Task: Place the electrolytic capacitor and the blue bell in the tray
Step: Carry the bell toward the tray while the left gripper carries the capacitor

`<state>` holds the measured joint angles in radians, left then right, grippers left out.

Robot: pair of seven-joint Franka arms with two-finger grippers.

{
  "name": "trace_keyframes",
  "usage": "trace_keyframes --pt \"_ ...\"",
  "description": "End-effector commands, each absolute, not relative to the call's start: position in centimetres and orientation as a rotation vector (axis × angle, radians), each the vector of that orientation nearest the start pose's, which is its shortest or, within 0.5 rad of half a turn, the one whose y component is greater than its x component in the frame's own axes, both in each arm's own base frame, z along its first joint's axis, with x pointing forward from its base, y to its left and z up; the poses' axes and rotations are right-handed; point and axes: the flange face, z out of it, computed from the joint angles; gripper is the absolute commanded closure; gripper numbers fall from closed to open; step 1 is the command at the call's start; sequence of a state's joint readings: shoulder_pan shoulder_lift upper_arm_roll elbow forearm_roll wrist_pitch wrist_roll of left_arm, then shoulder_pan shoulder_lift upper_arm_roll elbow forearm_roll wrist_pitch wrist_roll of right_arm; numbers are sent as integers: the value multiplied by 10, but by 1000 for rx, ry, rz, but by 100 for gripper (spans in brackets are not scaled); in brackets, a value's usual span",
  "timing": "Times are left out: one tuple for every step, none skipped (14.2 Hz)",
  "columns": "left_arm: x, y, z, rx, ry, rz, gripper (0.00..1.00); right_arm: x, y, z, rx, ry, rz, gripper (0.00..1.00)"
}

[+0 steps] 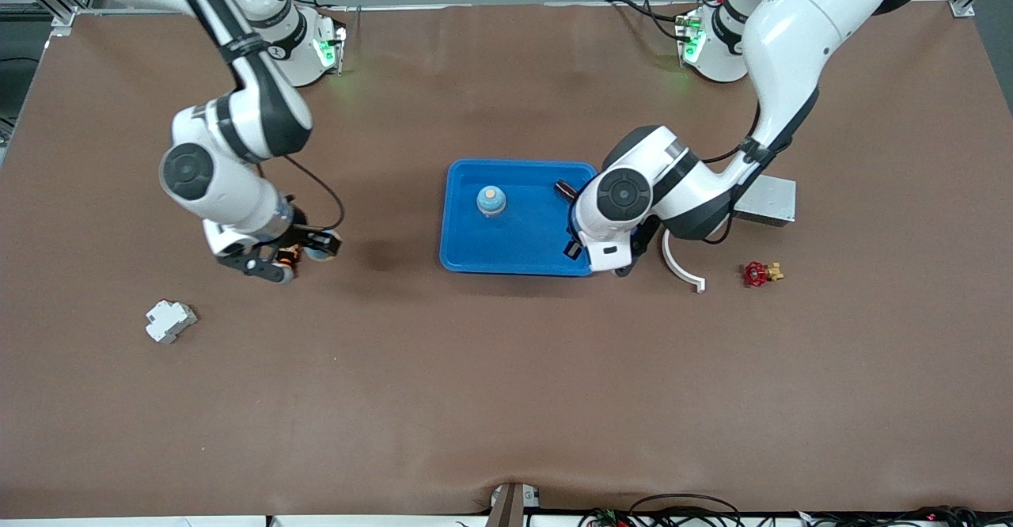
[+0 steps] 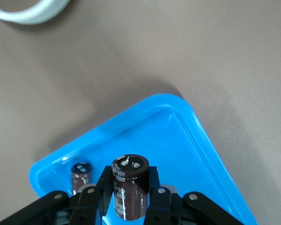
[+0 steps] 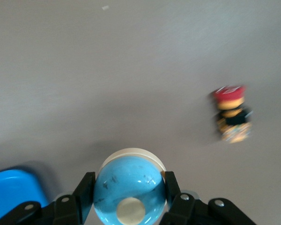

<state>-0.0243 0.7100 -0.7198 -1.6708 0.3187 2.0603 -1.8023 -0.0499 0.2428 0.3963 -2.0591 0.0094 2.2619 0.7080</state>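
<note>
The bright blue tray (image 1: 518,254) lies mid-table. In it stand a blue bell (image 1: 491,200) and a dark capacitor (image 1: 564,189), which also shows in the left wrist view (image 2: 80,176). My left gripper (image 1: 576,252) is over the tray's corner at the left arm's end. In the left wrist view it (image 2: 129,177) is shut on a brown electrolytic capacitor (image 2: 129,194), upright over the tray floor (image 2: 192,154). My right gripper (image 1: 315,247) is over bare table toward the right arm's end, shut on a second blue bell (image 1: 324,246), seen close in the right wrist view (image 3: 126,187).
A white curved strip (image 1: 682,264), a red-handled valve (image 1: 758,274) and a grey metal box (image 1: 766,199) lie toward the left arm's end. A small red-and-orange part (image 3: 232,117) sits by the right gripper. A white-grey block (image 1: 169,320) lies nearer the front camera.
</note>
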Motion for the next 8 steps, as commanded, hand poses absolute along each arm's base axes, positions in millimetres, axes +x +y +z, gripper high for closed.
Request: trace_keyframes --pt "535 -409 238 -2691 -1472 269 100 536 253 337 -2965 728 115 100" --pt "534 -410 223 -2680 -1473 252 100 529 277 334 -2957 765 117 100" --pt "533 -412 211 -2680 -1477 243 100 523 296 332 -2942 815 117 100" --pt "533 -414 204 -2682 -1488 229 100 517 316 330 -2929 850 119 100" --pt "535 -412 199 -2676 -1494 223 100 508 338 328 -2908 886 112 100" --pt "535 -410 196 -2671 -1494 225 100 503 353 322 -2879 928 84 100" --pt "536 -408 195 -2667 -1500 227 66 495 370 314 -2851 971 62 100" --pt "535 -409 195 -2666 -1500 228 36 487 386 304 -2841 1000 49 100"
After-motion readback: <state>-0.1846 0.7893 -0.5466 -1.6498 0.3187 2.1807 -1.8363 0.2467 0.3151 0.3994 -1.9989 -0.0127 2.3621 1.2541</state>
